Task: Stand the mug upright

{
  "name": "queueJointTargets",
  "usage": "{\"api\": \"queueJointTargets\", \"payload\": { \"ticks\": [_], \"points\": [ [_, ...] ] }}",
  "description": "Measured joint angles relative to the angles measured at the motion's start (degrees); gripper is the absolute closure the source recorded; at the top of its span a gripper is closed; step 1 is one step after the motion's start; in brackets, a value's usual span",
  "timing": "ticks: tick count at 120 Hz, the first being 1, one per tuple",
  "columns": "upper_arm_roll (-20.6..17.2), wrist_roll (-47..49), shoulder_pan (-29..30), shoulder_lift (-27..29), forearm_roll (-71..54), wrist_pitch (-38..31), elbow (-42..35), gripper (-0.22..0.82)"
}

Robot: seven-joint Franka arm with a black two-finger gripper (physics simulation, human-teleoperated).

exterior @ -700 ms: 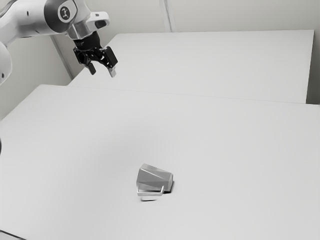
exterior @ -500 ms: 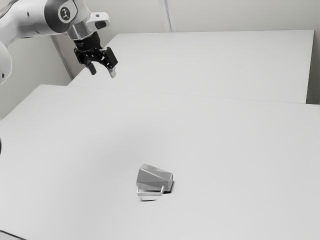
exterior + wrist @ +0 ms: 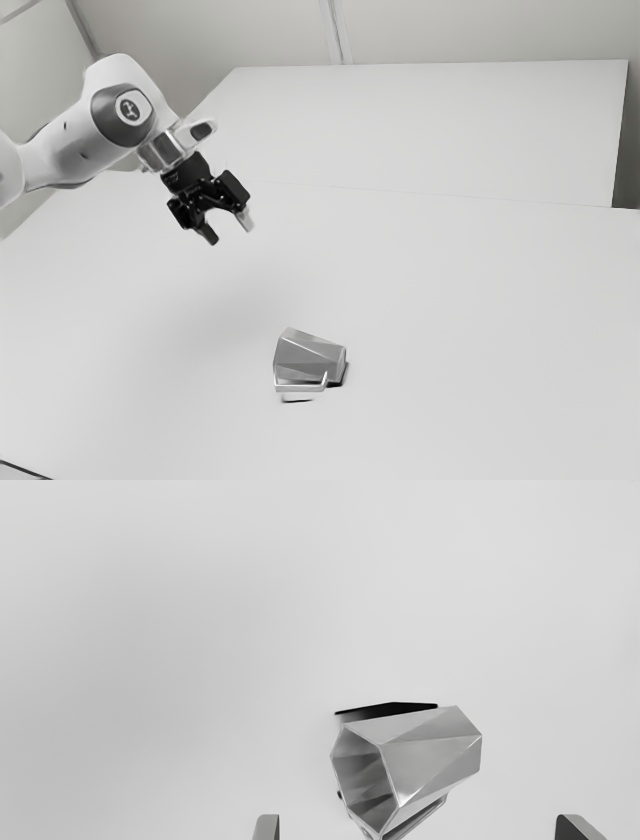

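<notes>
The gripper (image 3: 229,235) hangs in the air above the table, up and to the left of the mug in the exterior view, with nothing between its fingers. A grey faceted mug (image 3: 308,354) lies on its side on the table, its handle toward the exterior view's lower edge. In the wrist view the mug (image 3: 430,755) shows its open mouth and part of its handle underneath. There the open gripper (image 3: 417,827) has its two fingertips far apart, with the mug beyond them and untouched.
The white table (image 3: 450,320) carries the mug. Behind it stands another pale flat surface (image 3: 430,130), with walls beyond. A dark-edged item (image 3: 22,470) sits at the exterior view's lower left corner.
In the exterior view my arm and gripper have moved down and slightly to the right, nearer the mug, and the hand has tilted. The mug has not moved.
</notes>
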State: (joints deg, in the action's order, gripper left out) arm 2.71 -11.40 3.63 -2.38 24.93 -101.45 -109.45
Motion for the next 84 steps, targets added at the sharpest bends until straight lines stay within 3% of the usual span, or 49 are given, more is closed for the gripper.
{"api": "queueJointTargets", "payload": {
  "ticks": [47, 84],
  "points": [
    [-0.5, -6.9, 0.5, 3.7, 21.7, -12.9, -20.9, 0.0],
    [-1.3, -19.8, -0.9, -0.2, 35.6, -15.3, -27.6, 0.0]
  ]
}}
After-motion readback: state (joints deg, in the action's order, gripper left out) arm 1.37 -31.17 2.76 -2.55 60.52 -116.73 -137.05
